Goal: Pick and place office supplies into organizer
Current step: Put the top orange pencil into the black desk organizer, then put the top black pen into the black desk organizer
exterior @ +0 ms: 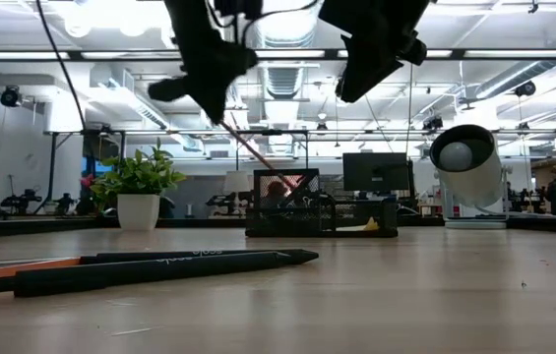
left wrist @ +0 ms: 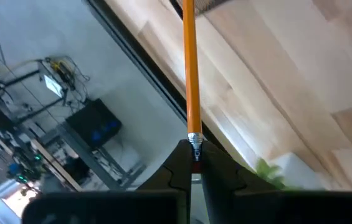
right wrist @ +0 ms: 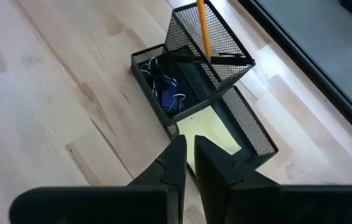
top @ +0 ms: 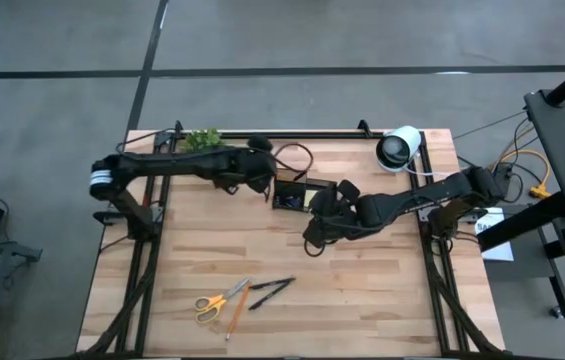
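Observation:
My left gripper (top: 260, 180) is shut on an orange pencil (left wrist: 190, 74) that slants down into the tall compartment of the black mesh organizer (top: 297, 195). In the right wrist view the organizer (right wrist: 225, 62) also holds blue and dark clips (right wrist: 166, 90) and a yellow sticky pad (right wrist: 210, 130). My right gripper (right wrist: 188, 155) is shut and holds nothing, hovering over the organizer's near side. Yellow-handled scissors (top: 217, 300), another orange pencil (top: 237, 308) and dark pens (top: 272, 288) lie flat near the table's near edge. My left gripper pinches the pencil between its two fingers at the eraser end, by the metal ferrule (left wrist: 194, 144). The fingers lie along the pencil, which runs straight on from their tips. The pencil (exterior: 258, 157) is tilted, its lower end inside the organizer's tall compartment (right wrist: 204, 43).
A small green plant (top: 202, 140) stands at the far edge, left of the organizer. A big white lamp (top: 399, 148) sits at the far right corner. In the low view the pens (exterior: 159, 265) lie close in front. Bare wood (top: 392, 290) spreads across the near right.

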You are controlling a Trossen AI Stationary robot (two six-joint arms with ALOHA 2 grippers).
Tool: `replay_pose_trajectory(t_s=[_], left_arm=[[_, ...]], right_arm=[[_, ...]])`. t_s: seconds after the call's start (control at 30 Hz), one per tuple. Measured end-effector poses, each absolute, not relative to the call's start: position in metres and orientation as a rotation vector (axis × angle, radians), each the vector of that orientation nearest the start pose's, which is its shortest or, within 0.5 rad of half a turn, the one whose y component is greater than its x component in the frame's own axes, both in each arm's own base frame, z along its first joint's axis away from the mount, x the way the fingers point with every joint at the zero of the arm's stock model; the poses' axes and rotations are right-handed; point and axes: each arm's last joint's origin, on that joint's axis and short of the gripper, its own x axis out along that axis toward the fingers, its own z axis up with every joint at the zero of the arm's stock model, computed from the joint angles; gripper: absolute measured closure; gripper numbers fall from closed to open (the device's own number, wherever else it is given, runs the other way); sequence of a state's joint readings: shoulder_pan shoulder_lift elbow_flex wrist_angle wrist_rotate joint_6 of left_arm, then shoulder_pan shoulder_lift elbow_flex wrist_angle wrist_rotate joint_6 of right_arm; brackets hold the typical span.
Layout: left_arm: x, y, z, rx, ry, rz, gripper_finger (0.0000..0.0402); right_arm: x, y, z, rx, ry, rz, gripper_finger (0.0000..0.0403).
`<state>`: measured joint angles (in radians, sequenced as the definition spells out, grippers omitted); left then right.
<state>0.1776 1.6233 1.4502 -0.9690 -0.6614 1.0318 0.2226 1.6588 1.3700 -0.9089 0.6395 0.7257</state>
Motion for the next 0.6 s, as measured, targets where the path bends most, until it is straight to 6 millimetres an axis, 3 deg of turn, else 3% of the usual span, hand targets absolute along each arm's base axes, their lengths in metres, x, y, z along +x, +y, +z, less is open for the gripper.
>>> replay_pose_trajectory(t_s=[0.17, 0.4, 0.6], left_arm=[[0.334, 0.078, 0.289, 1.205, 1.445, 0.074, 0.0396], [0.354, 0.075, 0.272, 1.222, 1.409, 0.085, 0.0353], [0.357, 0.071, 0.273, 1.166, 1.362, 0.158, 0.032]], right_arm=[[0.324, 0.055, 0.269, 0.127, 0.881, -0.733, 0.0381], [0.323, 0.055, 0.267, 0.101, 0.891, -0.725, 0.0381], [0.323, 0.055, 0.266, 0.097, 0.898, -0.724, 0.0381]])
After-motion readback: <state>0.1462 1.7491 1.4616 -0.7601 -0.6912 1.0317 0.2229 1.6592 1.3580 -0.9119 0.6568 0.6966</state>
